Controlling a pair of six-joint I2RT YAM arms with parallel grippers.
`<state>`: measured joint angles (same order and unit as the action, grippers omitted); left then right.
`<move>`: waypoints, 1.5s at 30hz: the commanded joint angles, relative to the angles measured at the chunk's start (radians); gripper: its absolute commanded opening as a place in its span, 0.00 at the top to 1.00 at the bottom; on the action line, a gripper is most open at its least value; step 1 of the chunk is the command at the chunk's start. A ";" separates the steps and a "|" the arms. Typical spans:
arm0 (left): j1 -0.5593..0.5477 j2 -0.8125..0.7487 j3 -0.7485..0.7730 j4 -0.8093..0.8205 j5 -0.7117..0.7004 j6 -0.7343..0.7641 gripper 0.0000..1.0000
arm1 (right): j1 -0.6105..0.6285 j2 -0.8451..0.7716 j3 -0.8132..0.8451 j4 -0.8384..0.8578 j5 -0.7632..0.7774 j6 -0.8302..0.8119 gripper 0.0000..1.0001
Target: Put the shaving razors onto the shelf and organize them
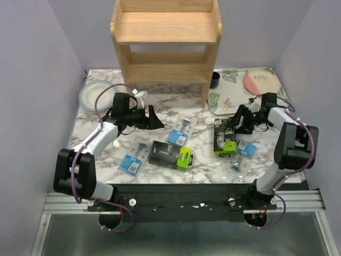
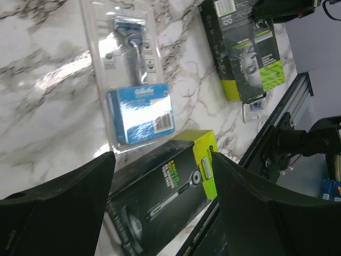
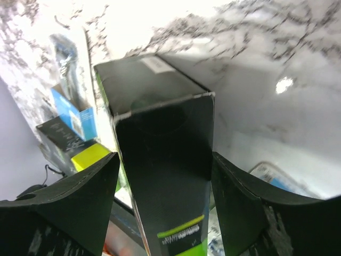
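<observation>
- Your right pincer point(image 1: 233, 121) straddles the upright black box point(image 1: 225, 136) near the right edge of the worktop point(image 1: 176, 109). Its jaws sit close against both sides, but whether they press yet cannot be told.
- Your left pincer point(image 1: 155, 118) hangs open and empty over the worktop's middle, above a blister pack point(image 1: 180, 132) and the lying black box point(image 1: 169, 154).
- Two more blister packs point(image 1: 135, 158) point(image 1: 241, 154) lie toward the near edge. The shelf point(image 1: 166, 38) stands at the far edge with no pack on it.
- Risk: a shallow or off-centre hold could let the tall box twist or tip on lifting. It could then knock the neighbouring pack or catch the shelf's side panel.

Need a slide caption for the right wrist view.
Right claw straddles the black razor box on the marble table.
</observation>
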<state>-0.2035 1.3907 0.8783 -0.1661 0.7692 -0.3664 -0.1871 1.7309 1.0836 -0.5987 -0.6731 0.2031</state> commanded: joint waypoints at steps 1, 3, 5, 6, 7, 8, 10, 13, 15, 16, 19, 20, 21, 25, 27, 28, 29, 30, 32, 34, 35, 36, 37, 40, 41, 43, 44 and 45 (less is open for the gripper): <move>-0.141 0.097 0.125 0.037 -0.102 -0.037 0.17 | 0.009 -0.091 -0.043 -0.013 -0.069 0.050 0.20; -0.203 0.145 0.165 0.033 -0.139 -0.063 0.16 | 0.021 -0.117 -0.060 -0.021 -0.075 0.048 0.18; -0.247 0.211 0.215 0.048 -0.146 -0.091 0.14 | 0.031 -0.128 -0.068 -0.033 -0.082 0.050 0.17; -0.258 0.234 0.232 0.063 -0.154 -0.100 0.14 | 0.031 -0.131 -0.077 -0.032 -0.086 0.071 0.16; -0.270 0.284 0.267 0.074 -0.159 -0.114 0.10 | 0.031 -0.133 -0.086 -0.021 -0.089 0.094 0.15; -0.283 0.310 0.287 0.082 -0.159 -0.137 0.09 | 0.035 -0.134 -0.097 0.005 -0.097 0.108 0.15; -0.316 0.378 0.353 0.091 -0.154 -0.149 0.09 | 0.049 -0.142 -0.116 0.033 -0.118 0.131 0.15; -0.356 0.439 0.434 0.071 -0.191 -0.155 0.09 | 0.077 -0.146 -0.100 0.053 -0.131 0.160 0.15; -0.367 0.462 0.462 0.074 -0.205 -0.193 0.08 | 0.098 -0.143 -0.087 0.039 -0.128 0.168 0.15; -0.381 0.488 0.494 0.068 -0.206 -0.197 0.08 | 0.103 -0.143 -0.071 0.036 -0.123 0.171 0.15; -0.404 0.519 0.539 0.042 -0.196 -0.174 0.07 | 0.118 -0.145 -0.057 0.034 -0.134 0.199 0.15; -0.407 0.522 0.541 0.039 -0.191 -0.171 0.07 | 0.123 -0.146 -0.050 0.040 -0.138 0.206 0.15; -0.410 0.525 0.544 0.040 -0.179 -0.170 0.07 | 0.133 -0.148 -0.048 0.042 -0.141 0.217 0.15; -0.413 0.519 0.522 0.036 -0.171 -0.169 0.07 | 0.164 -0.149 -0.048 0.053 -0.146 0.243 0.15; -0.413 0.512 0.510 0.034 -0.169 -0.170 0.05 | 0.185 -0.155 -0.047 0.057 -0.151 0.257 0.15; -0.413 0.505 0.499 0.036 -0.166 -0.172 0.04 | 0.186 -0.157 -0.048 0.059 -0.155 0.260 0.15; -0.415 0.502 0.493 0.037 -0.163 -0.172 0.01 | 0.205 -0.159 -0.050 0.069 -0.157 0.266 0.14; -0.416 0.502 0.488 0.043 -0.160 -0.171 0.01 | 0.216 -0.160 -0.057 0.079 -0.157 0.277 0.14; -0.416 0.508 0.473 0.053 -0.142 -0.180 0.01 | 0.218 -0.162 -0.067 0.092 -0.148 0.282 0.14; -0.416 0.521 0.464 0.073 -0.122 -0.207 0.01 | 0.219 -0.160 -0.068 0.089 -0.144 0.289 0.14; -0.416 0.524 0.461 0.083 -0.088 -0.219 0.01 | 0.219 -0.160 -0.067 0.085 -0.149 0.288 0.14; -0.416 0.528 0.461 0.095 -0.071 -0.238 0.01 | 0.219 -0.160 -0.065 0.085 -0.151 0.288 0.14; -0.419 0.533 0.462 0.103 -0.059 -0.243 0.01 | 0.218 -0.162 -0.062 0.085 -0.146 0.288 0.14; -0.425 0.521 0.462 0.131 -0.038 -0.259 0.01 | 0.219 -0.168 -0.067 0.103 -0.141 0.301 0.13; -0.433 0.516 0.465 0.131 -0.039 -0.255 0.01 | 0.219 -0.172 -0.068 0.111 -0.141 0.308 0.13; -0.447 0.507 0.488 0.073 -0.086 -0.215 0.01 | 0.218 -0.182 -0.062 0.114 -0.138 0.317 0.13; -0.465 0.504 0.498 0.048 -0.108 -0.200 0.01 | 0.218 -0.186 -0.047 0.108 -0.135 0.315 0.12; -0.476 0.501 0.508 0.021 -0.135 -0.181 0.01 | 0.213 -0.197 -0.041 0.105 -0.131 0.315 0.12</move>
<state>-0.6277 1.9114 1.3453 -0.0860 0.6697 -0.5945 0.0315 1.5818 1.0126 -0.5125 -0.8021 0.4976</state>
